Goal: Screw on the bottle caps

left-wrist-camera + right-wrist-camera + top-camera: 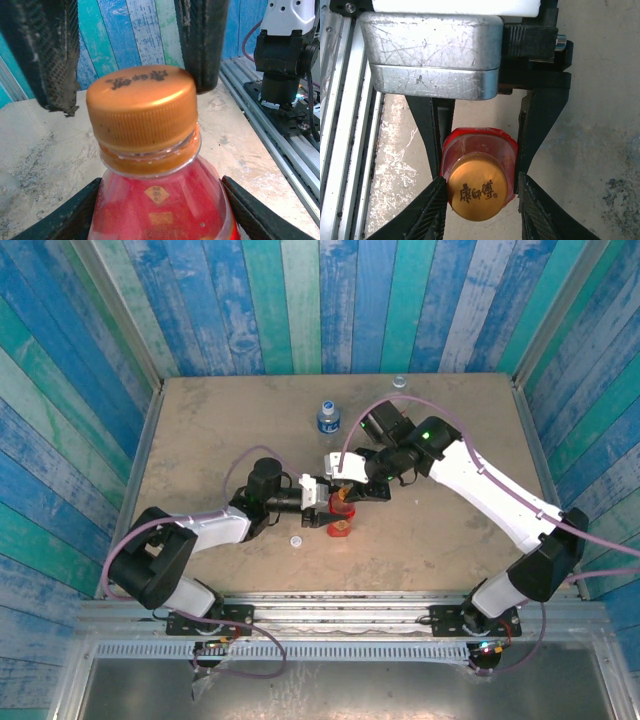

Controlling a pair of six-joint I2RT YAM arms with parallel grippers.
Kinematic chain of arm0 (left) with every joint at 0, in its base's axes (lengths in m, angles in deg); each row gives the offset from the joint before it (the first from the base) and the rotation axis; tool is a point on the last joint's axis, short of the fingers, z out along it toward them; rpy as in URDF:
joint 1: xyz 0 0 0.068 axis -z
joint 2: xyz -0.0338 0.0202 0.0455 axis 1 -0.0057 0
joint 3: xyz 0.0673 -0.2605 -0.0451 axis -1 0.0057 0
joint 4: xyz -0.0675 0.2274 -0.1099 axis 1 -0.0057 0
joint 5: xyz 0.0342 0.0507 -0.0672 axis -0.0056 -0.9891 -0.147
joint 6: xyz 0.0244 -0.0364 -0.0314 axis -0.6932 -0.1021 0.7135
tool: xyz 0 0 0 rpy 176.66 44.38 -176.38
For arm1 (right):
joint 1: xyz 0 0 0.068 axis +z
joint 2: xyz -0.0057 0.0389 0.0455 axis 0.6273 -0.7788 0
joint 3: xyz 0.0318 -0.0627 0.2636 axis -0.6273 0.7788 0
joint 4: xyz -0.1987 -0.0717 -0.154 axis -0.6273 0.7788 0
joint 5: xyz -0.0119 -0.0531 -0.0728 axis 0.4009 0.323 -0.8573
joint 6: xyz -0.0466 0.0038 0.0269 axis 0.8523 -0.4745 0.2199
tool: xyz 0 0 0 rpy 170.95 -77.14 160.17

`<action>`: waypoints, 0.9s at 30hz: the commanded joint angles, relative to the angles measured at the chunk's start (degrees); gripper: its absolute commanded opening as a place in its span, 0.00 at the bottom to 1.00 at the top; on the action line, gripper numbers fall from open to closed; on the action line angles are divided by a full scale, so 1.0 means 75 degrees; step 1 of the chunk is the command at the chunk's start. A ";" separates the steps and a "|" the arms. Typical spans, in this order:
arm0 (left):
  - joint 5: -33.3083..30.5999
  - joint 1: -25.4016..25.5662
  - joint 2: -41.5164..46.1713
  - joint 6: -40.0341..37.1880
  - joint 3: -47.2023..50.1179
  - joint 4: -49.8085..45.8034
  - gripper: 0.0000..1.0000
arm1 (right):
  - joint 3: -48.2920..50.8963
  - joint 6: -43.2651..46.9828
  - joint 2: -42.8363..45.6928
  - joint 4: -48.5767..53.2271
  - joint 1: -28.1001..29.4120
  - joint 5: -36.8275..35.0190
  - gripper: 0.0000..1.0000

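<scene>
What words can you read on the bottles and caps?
"康師傅": dark print on top of the orange cap, read in the right wrist view.
Small marks on the red bottle: too blurred to read.
Label on the blue-label bottle: too small to read.

Walls (pixel 350 300) on three sides: vertical planks painted in worn blue, teal and white stripes (paint flaking in patches). Tabletop (pixel 200 430) tan, scuffed, mottled with grey smudges, evenly lit. Aluminium rails (pixel 340 605) run along its near edge, with a grey metal panel (pixel 340 685) below them.
</scene>
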 commanded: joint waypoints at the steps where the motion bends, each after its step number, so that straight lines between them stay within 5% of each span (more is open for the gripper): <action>1: 0.0158 0.0045 0.0098 -0.0015 -0.0026 -0.0556 0.60 | -0.0159 -0.0020 -0.0114 0.0256 -0.0039 0.0006 0.37; 14: -0.0593 0.0046 0.0183 0.0421 0.0063 -0.0155 0.60 | 0.0138 -0.1331 -0.0166 0.0259 0.0049 0.0051 0.25; 22: -0.1548 0.0046 0.0316 0.0775 0.0162 0.0132 0.59 | 0.1247 -0.4604 0.0349 -0.0758 0.1020 -0.2005 0.25; 27: -0.1768 0.0046 0.0409 0.0794 0.0211 0.0165 0.59 | 0.1614 -0.8052 0.0522 -0.1326 0.1650 -0.3980 0.11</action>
